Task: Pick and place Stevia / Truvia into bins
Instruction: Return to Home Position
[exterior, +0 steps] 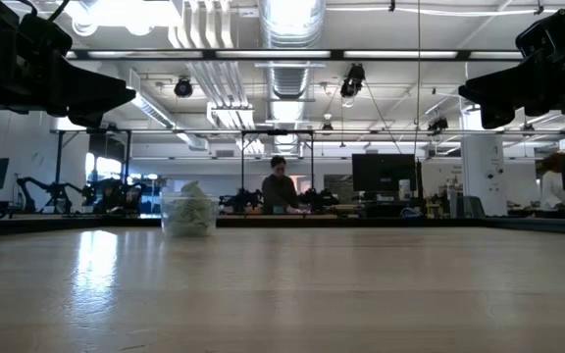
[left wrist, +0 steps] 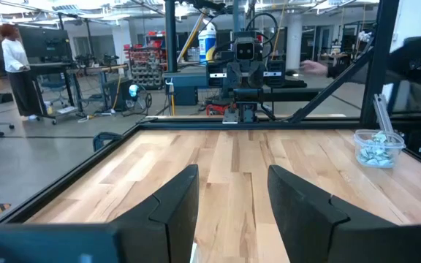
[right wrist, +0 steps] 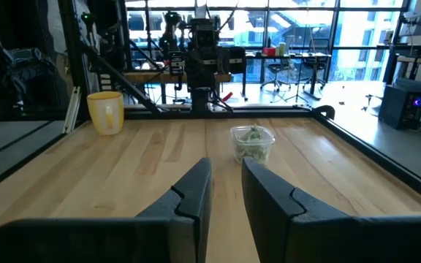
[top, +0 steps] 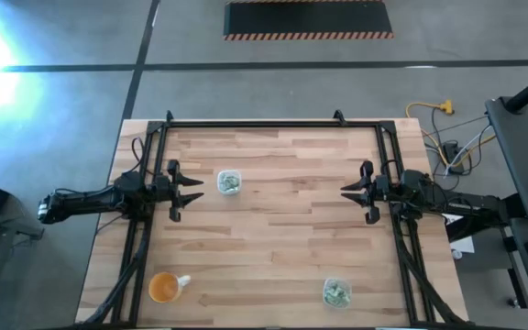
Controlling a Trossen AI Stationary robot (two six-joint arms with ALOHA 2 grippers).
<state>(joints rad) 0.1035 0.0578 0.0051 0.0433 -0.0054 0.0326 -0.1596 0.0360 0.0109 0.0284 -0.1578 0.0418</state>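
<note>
Two clear bins stand on their bases on the wooden table, both holding pale green and white packets. One bin point(top: 229, 181) point(right wrist: 252, 144) point(exterior: 188, 211) is toward the far left; the other bin point(top: 336, 292) point(left wrist: 377, 148) is at the near right. I see no loose packets on the tabletop. My left gripper point(top: 198, 189) point(left wrist: 232, 179) hovers open at the table's left, just short of the far-left bin. My right gripper point(top: 344, 191) point(right wrist: 226, 172) hovers nearly closed at the table's right, facing the left one. Both are above the table and hold nothing.
An orange-tinted cup point(top: 164, 287) point(right wrist: 106, 111) stands near the near-left corner. A black frame point(top: 273, 124) runs along the far edge and both sides of the table. Bare wood and the far-left bin lie between the two grippers. People are in the room beyond the table.
</note>
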